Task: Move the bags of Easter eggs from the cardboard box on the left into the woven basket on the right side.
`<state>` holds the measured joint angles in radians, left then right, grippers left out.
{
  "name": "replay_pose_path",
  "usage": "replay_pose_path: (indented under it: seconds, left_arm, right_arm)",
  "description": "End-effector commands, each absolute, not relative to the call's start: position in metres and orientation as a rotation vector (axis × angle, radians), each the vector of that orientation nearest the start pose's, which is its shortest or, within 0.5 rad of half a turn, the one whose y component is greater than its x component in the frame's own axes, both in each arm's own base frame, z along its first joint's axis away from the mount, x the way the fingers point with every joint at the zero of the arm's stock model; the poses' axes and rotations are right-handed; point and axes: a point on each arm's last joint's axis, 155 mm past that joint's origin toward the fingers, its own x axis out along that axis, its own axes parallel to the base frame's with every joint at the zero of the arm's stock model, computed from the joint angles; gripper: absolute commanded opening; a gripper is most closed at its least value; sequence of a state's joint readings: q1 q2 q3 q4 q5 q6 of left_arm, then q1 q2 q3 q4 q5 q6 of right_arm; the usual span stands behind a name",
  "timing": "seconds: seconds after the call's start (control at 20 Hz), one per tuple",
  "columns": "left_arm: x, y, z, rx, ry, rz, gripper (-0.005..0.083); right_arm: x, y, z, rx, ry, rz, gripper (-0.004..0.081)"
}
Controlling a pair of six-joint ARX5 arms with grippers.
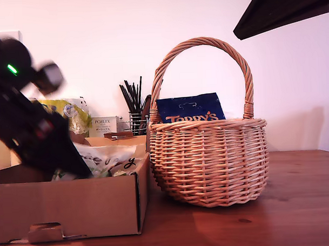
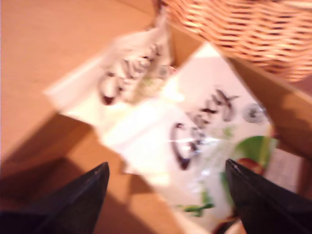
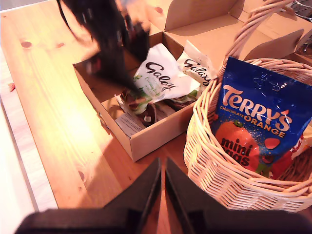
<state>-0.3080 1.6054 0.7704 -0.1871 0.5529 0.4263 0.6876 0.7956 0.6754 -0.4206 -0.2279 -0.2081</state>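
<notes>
First gripper (image 2: 165,204) wide open, hovering inside cardboard box (image 1: 75,204) over two Galaxy bags (image 2: 204,146), prob lining up a grab. Second gripper (image 3: 163,187) closed, empty, parked above woven basket (image 1: 209,159). Terry's bag (image 1: 190,109) already in basket.

the cardboard box (image 1: 75,204) was matt brown corrugated card, the woven basket (image 1: 209,162) rough wicker, the bags of easter eggs (image 3: 163,78) glossy plastic, the table (image 1: 297,205) smooth wood.

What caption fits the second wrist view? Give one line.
My first gripper dips into the cardboard box over Galaxy bags; Terry's bag sits in the woven basket.
</notes>
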Motion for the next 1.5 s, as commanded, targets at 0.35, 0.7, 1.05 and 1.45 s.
replay_pose_path:
  seconds: [0.35,0.7,1.05,1.45]
  left_arm:
    - [0.293,-0.213,0.025,0.245,0.889,-1.039,0.0237]
    - [0.292,-0.212,0.032,0.239,0.924,-1.04,0.0085]
    - [0.303,-0.216,0.09,0.255,0.83,-1.036,0.0022]
    - [0.318,-0.224,0.178,0.282,0.576,-1.027,-0.0019]
  right_arm:
    - [0.204,0.22,0.196,-0.316,0.446,0.947,-0.0012]
    - [0.204,0.22,0.196,-0.317,0.447,0.946,-0.0012]
    - [0.204,0.22,0.196,-0.317,0.447,0.945,-0.0012]
    - [0.205,0.22,0.197,-0.317,0.443,0.944,-0.0012]
